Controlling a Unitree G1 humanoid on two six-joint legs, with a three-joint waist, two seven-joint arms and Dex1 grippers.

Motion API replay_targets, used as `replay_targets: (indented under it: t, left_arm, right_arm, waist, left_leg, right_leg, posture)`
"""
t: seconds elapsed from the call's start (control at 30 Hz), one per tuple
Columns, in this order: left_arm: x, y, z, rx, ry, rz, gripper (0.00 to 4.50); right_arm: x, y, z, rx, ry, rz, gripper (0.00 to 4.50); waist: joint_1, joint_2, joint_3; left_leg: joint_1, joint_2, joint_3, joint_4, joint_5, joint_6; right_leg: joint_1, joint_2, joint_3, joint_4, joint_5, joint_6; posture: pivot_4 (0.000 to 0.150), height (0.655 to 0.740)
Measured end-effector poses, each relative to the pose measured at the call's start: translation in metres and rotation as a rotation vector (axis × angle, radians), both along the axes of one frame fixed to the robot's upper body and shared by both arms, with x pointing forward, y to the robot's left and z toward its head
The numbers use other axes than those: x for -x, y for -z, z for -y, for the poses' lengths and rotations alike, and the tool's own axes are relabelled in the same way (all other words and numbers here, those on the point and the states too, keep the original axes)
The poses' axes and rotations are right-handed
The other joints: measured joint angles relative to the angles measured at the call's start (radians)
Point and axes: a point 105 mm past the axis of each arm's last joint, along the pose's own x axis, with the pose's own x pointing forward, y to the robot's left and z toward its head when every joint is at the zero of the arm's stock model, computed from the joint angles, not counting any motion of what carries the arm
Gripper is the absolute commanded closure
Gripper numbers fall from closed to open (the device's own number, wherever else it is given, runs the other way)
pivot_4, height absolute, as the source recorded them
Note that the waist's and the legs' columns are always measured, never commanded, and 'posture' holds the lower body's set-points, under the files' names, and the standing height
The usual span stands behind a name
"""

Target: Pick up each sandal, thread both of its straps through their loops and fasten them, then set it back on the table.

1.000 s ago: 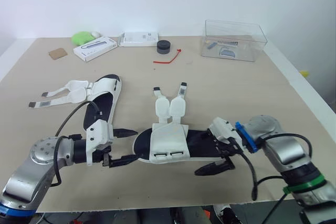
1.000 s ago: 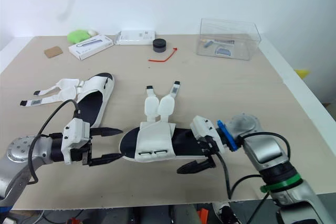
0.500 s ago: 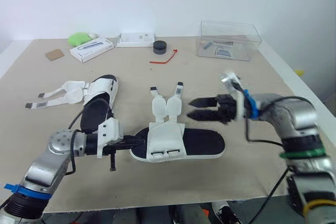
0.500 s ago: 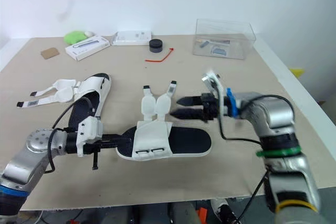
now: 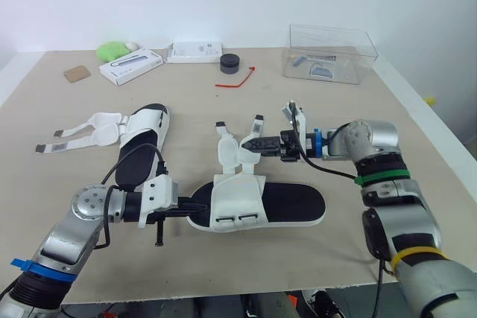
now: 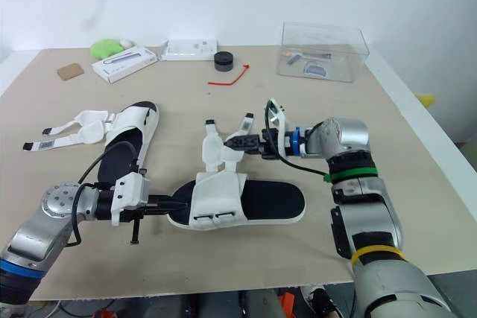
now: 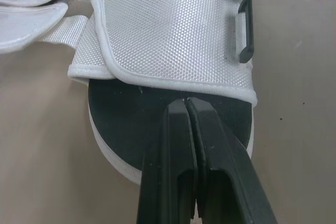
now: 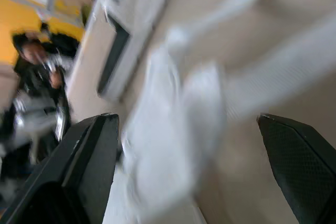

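**Open right gripper is hovering at the straps while the left is bracing the sandal**

The near sandal (image 5: 287, 205) is lying flat on the table (image 5: 186, 102), low in the middle of the head view. Its two straps (image 5: 226, 153) are fanning upward, unthreaded. The left gripper (image 5: 201, 206) is resting at the sandal's left end. Its fingers are pressed together with nothing between them, and the tips are lying on the black footbed at the edge of the white upper. The right gripper (image 5: 252, 145) is hovering at centre frame with its fingers spread wide. In its wrist view, blurred white strap material is sitting between them.

The step in hand looks like taking hold of one strap. It would go best to close near that strap's free tip, keeping clear of its neighbour, so enough length is left to feed through a loop (image 7: 249, 35) on the upper's near side. The left gripper should be steadying the sandal against sliding meanwhile.

The second sandal (image 5: 145, 135) is waiting at mid-left, straps also undone.
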Motion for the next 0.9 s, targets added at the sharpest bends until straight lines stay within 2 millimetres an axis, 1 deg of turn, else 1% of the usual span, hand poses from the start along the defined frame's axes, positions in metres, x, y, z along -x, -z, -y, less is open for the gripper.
replay_targets:
  t: [0.07, 0.27, 0.43, 0.5, 0.57, 0.67, 0.9]
  left_arm:
    - [0.001, 0.001, 0.000, -0.002, 0.001, 0.004, 4.43]
    - [0.004, 0.004, -0.002, -0.007, -0.003, -0.005, 4.43]
    - [0.007, 0.004, -0.001, -0.008, 0.000, -0.002, 4.43]
    - [0.009, 0.006, -0.002, -0.007, -0.004, -0.004, 4.43]
    - [0.010, 0.007, -0.002, -0.005, -0.011, -0.006, 4.43]
    - [0.011, 0.007, -0.002, -0.004, -0.013, -0.006, 4.50]
    - [0.010, 0.007, -0.002, -0.004, -0.015, -0.005, 4.50]
  right_arm:
    - [-0.010, -0.003, -0.002, -0.014, 0.043, 0.004, 0.00]
    - [-0.032, 0.006, -0.005, -0.031, 0.170, -0.013, 0.00]
    - [-0.044, 0.009, 0.000, -0.035, 0.247, 0.023, 0.00]
    - [-0.046, 0.011, -0.001, -0.026, 0.264, 0.037, 0.00]
    - [-0.049, 0.009, -0.002, -0.027, 0.274, 0.052, 0.00]
    - [-0.053, 0.001, -0.003, -0.044, 0.283, 0.082, 0.77]
    - [-0.053, -0.008, -0.006, -0.018, 0.219, 0.202, 4.23]
  waist:
    - [0.000, 0.000, 0.000]
    - [-0.002, 0.000, 0.000]
    - [-0.003, 0.000, 0.000]
    - [-0.005, 0.000, 0.000]
    - [-0.006, 0.000, 0.000]
    - [-0.007, 0.000, 0.000]
    - [-0.007, 0.001, 0.000]
  left_leg:
    - [0.000, 0.000, 0.000, 0.000, 0.000, 0.000]
    - [-0.001, 0.000, 0.001, 0.000, 0.000, 0.000]
    - [-0.001, 0.000, 0.001, 0.000, 0.000, 0.000]
    - [-0.001, 0.000, 0.001, 0.000, 0.000, 0.000]
    - [-0.001, 0.000, 0.001, 0.000, 0.000, 0.000]
    - [-0.001, 0.001, 0.001, 0.000, 0.000, 0.000]
    - [-0.001, 0.000, 0.001, 0.000, 0.000, 0.000]
  right_leg:
    - [0.000, 0.000, 0.000, 0.000, 0.000, 0.000]
    - [-0.001, 0.000, 0.001, 0.000, 0.000, 0.000]
    - [-0.001, -0.001, 0.001, 0.000, 0.000, 0.000]
    - [-0.001, -0.001, 0.001, 0.000, 0.000, 0.000]
    - [-0.002, -0.001, 0.001, 0.000, 0.000, 0.000]
    - [-0.002, -0.001, 0.001, 0.001, 0.000, 0.000]
    - [-0.002, -0.001, 0.001, 0.001, 0.000, 0.000]
  posture:
    - [0.150, 0.7400]
    - [0.150, 0.7400]
    - [0.150, 0.7400]
    - [0.150, 0.7400]
    - [0.150, 0.7400]
    - [0.150, 0.7400]
    - [0.150, 0.7400]
